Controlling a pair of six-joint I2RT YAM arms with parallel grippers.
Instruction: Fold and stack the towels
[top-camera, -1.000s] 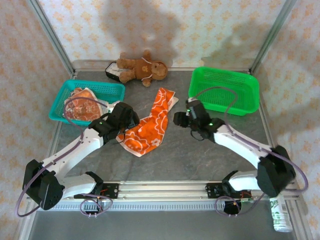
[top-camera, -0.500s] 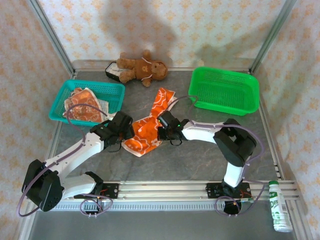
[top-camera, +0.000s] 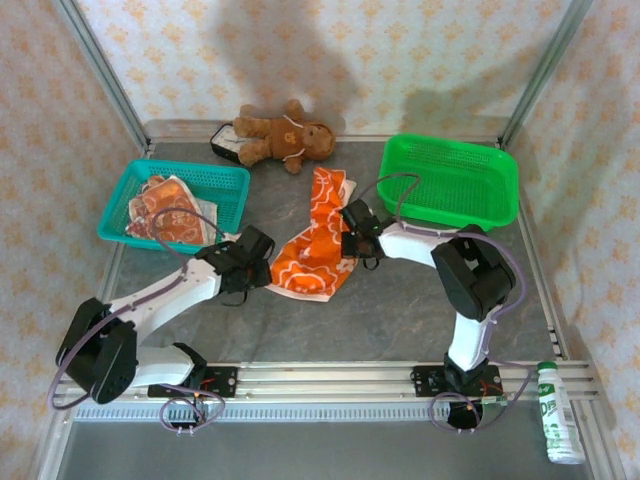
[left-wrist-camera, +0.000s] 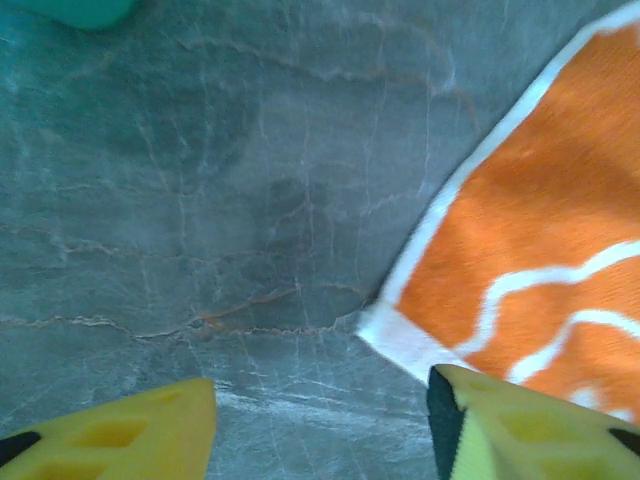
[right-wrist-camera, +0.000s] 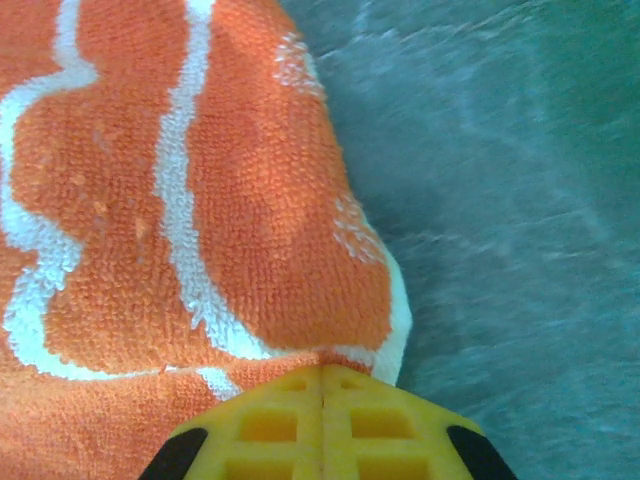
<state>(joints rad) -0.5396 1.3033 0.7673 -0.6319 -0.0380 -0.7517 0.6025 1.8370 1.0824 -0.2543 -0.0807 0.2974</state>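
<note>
An orange towel with white flowers (top-camera: 316, 248) lies stretched diagonally on the grey table, crumpled at its far end. My right gripper (top-camera: 350, 238) is at its right edge, shut on a fold of the orange towel (right-wrist-camera: 200, 200); its fingertips (right-wrist-camera: 322, 415) are pressed together over the cloth. At the towel's near-left corner (left-wrist-camera: 400, 335), my left gripper (left-wrist-camera: 320, 430) is low over the table and open. The white-hemmed corner lies just ahead of the right finger (left-wrist-camera: 520, 430). Other orange-and-cream towels (top-camera: 165, 210) lie crumpled in the teal basket (top-camera: 215, 172).
A green basket (top-camera: 450, 180) stands at the back right, close behind my right arm. A brown teddy bear (top-camera: 285, 135) lies against the back wall. A white bottle (top-camera: 558, 412) lies beyond the rail at the near right. Bare table shows in front of the towel.
My right gripper shut on the towel and drew its edge back and right, so the near end now lies farther right. My left gripper narrowed and settled by the near-left corner.
</note>
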